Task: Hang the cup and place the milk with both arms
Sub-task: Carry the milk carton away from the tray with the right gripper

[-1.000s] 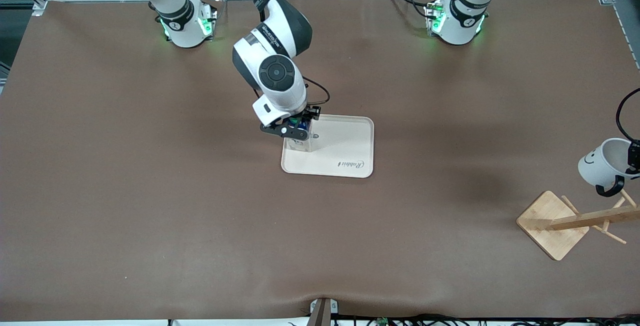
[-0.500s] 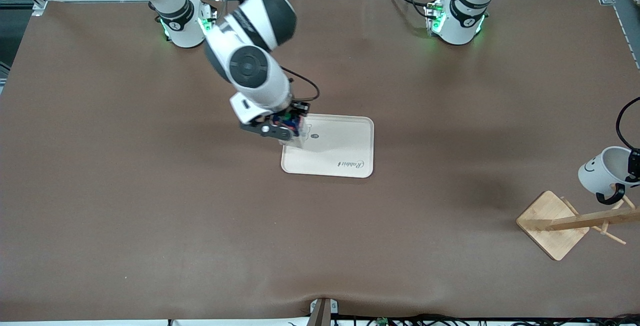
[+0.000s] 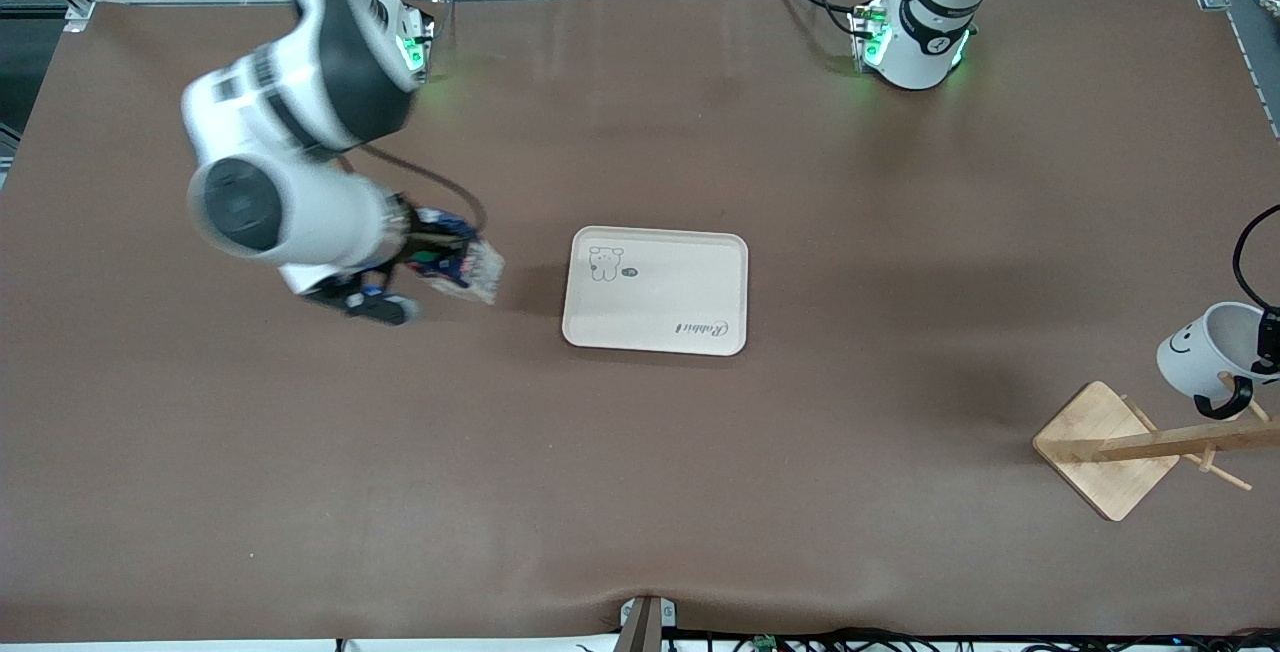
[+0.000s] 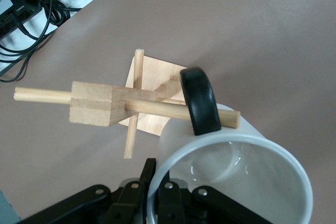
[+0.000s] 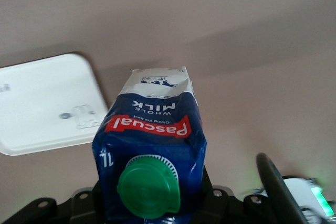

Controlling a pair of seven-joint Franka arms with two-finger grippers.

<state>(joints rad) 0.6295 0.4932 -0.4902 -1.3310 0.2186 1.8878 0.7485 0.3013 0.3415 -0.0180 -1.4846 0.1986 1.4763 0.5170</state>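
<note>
The milk [image 3: 458,266], a dark-blue carton with a green cap [image 5: 148,190], is tilted in my right gripper [image 3: 425,267], which is shut on it over bare table, beside the tray toward the right arm's end. In the right wrist view the carton [image 5: 149,140] fills the space between the jaws of the right gripper [image 5: 149,203]. The white smiley cup [image 3: 1198,347] hangs in my left gripper [image 3: 1268,337], shut on its rim [image 4: 160,177]. Its black handle [image 4: 199,100] lies across a peg [image 4: 152,107] of the wooden rack [image 3: 1105,447]. I cannot tell whether the peg passes through the handle.
A cream tray [image 3: 660,297] with a bear drawing and lettering lies mid-table; it also shows in the right wrist view [image 5: 47,100]. The rack's square base [image 4: 152,80] stands near the left arm's end. Cables [image 4: 31,9] lie off the table edge.
My right arm has swung the milk off the tray toward the right arm's end, and the carton now tilts. My left gripper has lowered the cup slightly toward the rack.
</note>
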